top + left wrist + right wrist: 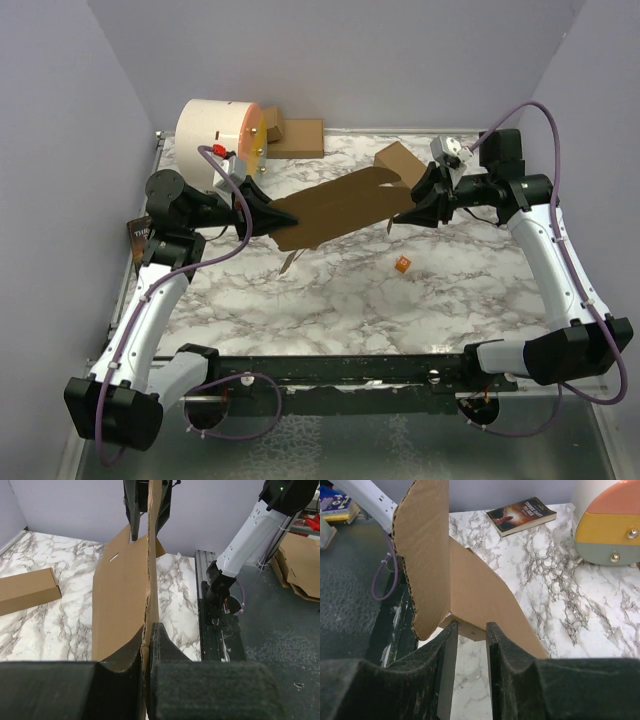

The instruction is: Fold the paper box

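The paper box (pixel 340 208) is seen as a flat, unfolded sheet of brown cardboard, held up above the marble table (pixel 330 310) and stretched between the two arms. It runs slantwise from the left gripper (pixel 268 217) to the right gripper (pixel 400 214), with its far right flap raised towards the back wall.

In the left wrist view the sheet is seen edge-on and upright, and the left gripper's fingers (pixel 165 645) are pressed together on its near end, so that the corrugated edge is pinched between them.

In the right wrist view the right gripper's jaws are seen part-way apart, with marble visible through the gap. A low corner of the sheet lies between them, and a taller rounded flap stands just to the left of the left finger. Whether the pads actually bear on the cardboard cannot be told from this angle.

A closed brown carton (pixel 303 138) lies at the back of the table beside a white drum with an orange and yellow face (pixel 215 130). A small orange piece (pixel 402 264) lies on the marble below the sheet's right end, and a paperback book (pixel 521 515) is seen at the table's left edge.
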Robot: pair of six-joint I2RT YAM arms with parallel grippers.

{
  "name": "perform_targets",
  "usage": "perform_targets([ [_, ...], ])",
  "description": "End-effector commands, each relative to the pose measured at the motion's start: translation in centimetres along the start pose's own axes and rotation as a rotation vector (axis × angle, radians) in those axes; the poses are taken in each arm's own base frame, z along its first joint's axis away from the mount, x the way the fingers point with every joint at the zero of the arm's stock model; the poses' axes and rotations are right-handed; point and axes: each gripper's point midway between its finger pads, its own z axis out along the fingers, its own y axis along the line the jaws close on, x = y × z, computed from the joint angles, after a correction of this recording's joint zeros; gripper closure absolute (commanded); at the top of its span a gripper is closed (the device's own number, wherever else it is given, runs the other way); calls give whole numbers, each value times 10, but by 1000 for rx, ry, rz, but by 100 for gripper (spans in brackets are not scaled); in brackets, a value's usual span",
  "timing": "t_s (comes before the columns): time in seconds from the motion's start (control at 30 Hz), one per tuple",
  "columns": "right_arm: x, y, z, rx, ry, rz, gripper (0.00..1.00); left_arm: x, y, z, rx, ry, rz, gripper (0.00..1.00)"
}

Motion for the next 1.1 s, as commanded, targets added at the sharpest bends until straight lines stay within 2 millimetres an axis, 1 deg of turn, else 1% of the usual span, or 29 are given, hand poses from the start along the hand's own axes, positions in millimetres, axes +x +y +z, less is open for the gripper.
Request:
perform_targets([
  [0.0,-17,19,9,-100,-52,-84,72,-13,-7,4,43,-13,62,100],
  [0.27,-17,22,8,-71,-35,-194,70,-20,-6,6,61,-13,76,100],
  [0.37,-20,27,7,-81,-49,-258,69,-23,-6,7,66,-12,78,100],
  [0.67,-24,30,5,-63,-52,-455,66,-30,-6,8,82,-9,84,100],
  [0.9,-24,28,4,-52,-40,-482,66,-32,-4,8,85,-10,87,100],
  [1.07,-21,28,3,-34,-26,-430,65,-35,-4,9,83,-15,100,100],
])
